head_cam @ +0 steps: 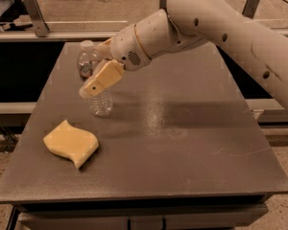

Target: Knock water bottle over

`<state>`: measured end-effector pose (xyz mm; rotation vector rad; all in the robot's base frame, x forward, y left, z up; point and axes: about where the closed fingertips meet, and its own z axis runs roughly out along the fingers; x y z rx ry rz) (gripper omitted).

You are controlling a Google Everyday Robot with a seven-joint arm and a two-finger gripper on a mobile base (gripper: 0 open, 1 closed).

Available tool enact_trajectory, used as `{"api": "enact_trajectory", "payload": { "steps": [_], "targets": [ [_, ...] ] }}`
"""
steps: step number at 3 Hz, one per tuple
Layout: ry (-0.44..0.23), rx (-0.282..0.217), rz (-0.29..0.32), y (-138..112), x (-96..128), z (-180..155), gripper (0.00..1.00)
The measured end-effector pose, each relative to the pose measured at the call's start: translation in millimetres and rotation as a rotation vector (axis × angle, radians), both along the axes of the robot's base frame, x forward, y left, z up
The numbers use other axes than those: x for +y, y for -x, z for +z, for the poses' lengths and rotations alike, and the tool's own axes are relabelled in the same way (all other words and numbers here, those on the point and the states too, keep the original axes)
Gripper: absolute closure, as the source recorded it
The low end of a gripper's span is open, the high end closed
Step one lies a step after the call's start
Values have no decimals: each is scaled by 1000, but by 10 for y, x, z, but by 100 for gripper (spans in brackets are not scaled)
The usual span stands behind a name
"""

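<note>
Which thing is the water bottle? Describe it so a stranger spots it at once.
On the grey table, look to the far left part, just beyond the yellow sponge. The water bottle stands there, with the arm's tool right in front of its middle. It is the only clear, ribbed thing, topped by a white cap.
</note>
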<state>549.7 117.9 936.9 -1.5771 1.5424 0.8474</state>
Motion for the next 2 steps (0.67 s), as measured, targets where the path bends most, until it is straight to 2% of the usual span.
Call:
{"api": "enact_trajectory", "payload": {
  "steps": [1,2],
  "targets": [
    [-25,36,23,5,44,-72,41],
    [-67,70,33,-9,-6,-94,65]
  ]
}}
